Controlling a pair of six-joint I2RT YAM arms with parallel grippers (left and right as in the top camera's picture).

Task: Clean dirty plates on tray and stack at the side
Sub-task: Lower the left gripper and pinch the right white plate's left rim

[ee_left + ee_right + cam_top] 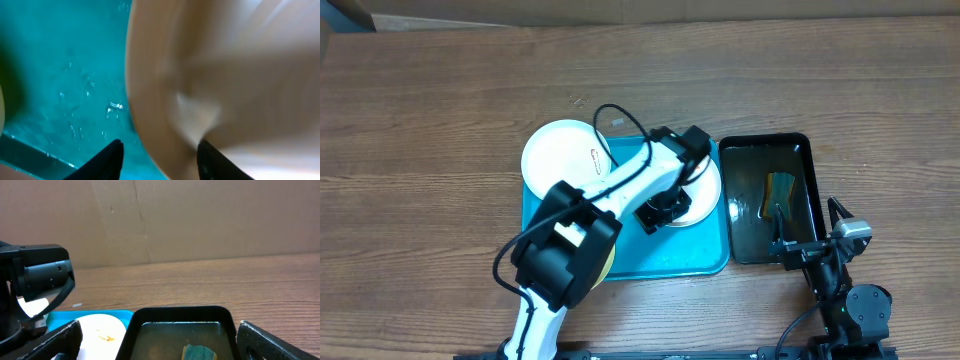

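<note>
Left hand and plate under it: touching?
Cannot tell. Left wrist view: plate rim sits between the fingers of the left hand, too blurred to show contact; overhead, the hand hides it.

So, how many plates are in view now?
3: a white plate at the tray's far-left corner, a second white plate at its right under the left claw, a pale yellow plate mostly hidden beneath the left arm.

A brown wooden table (420, 120) carried two trays; the turquoise tray (670, 255) lay beneath the left gripper (160, 150); the black tray (745, 240) sat just ahead of the right gripper (159, 330).
</note>
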